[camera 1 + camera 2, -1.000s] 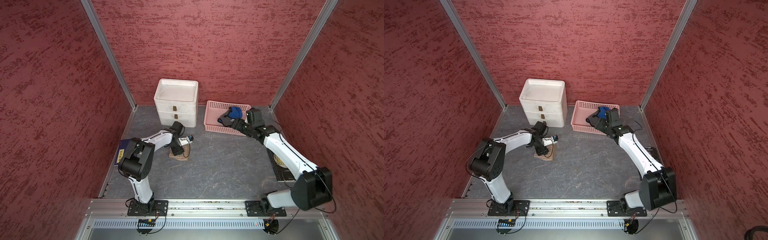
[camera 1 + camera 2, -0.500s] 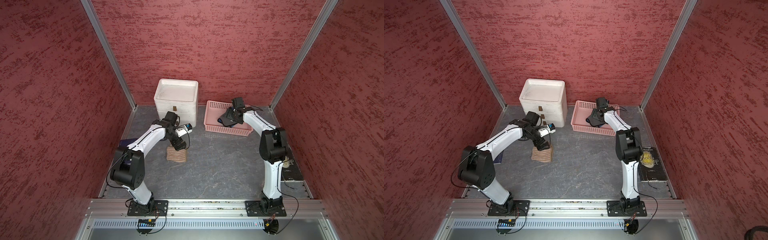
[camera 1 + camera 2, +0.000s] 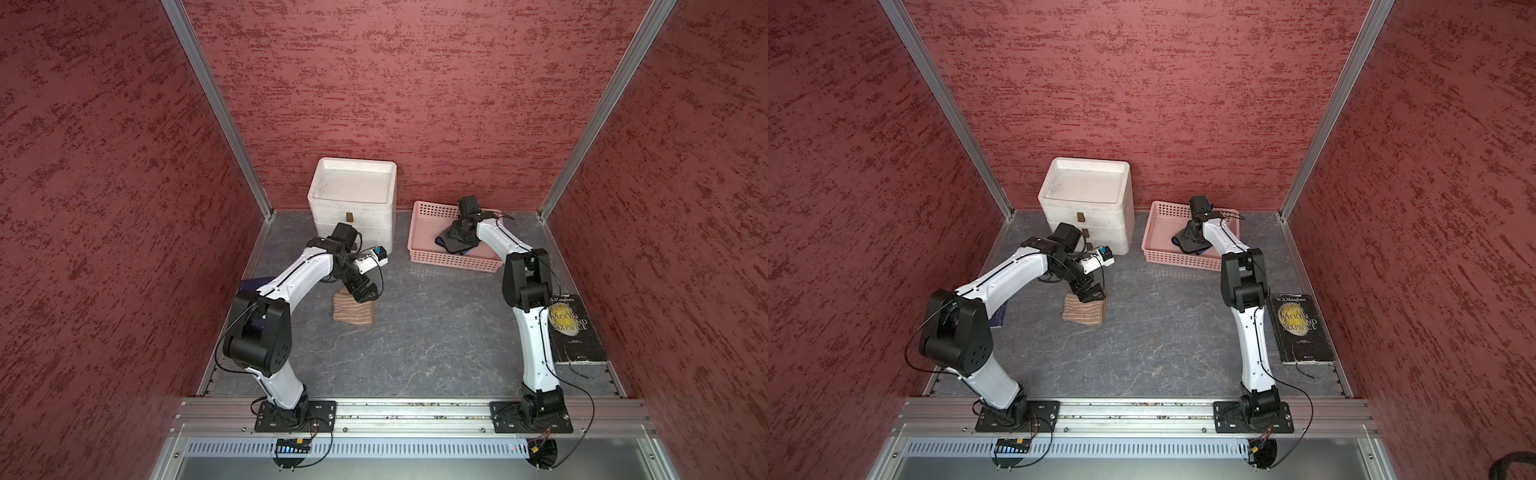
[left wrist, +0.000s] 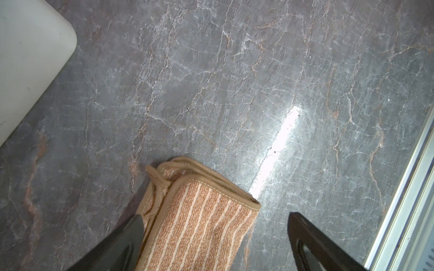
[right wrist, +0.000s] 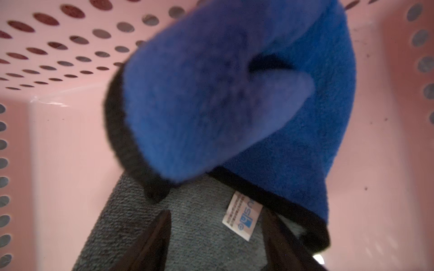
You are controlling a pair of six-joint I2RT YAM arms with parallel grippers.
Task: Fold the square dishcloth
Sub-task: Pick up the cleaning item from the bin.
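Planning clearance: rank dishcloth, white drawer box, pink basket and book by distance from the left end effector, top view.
1. dishcloth, just below left end effector
2. white drawer box, behind it
3. pink basket, back right
4. book, far right

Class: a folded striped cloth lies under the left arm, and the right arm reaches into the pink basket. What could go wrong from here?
1. The left jaws stand open, raised above the loose hemmed layers of the striped dishcloth; coming back down could drag them and spoil the fold.
2. The right jaws straddle a grey cloth partly beneath a blue cloth in the pink basket; closing might snag both.
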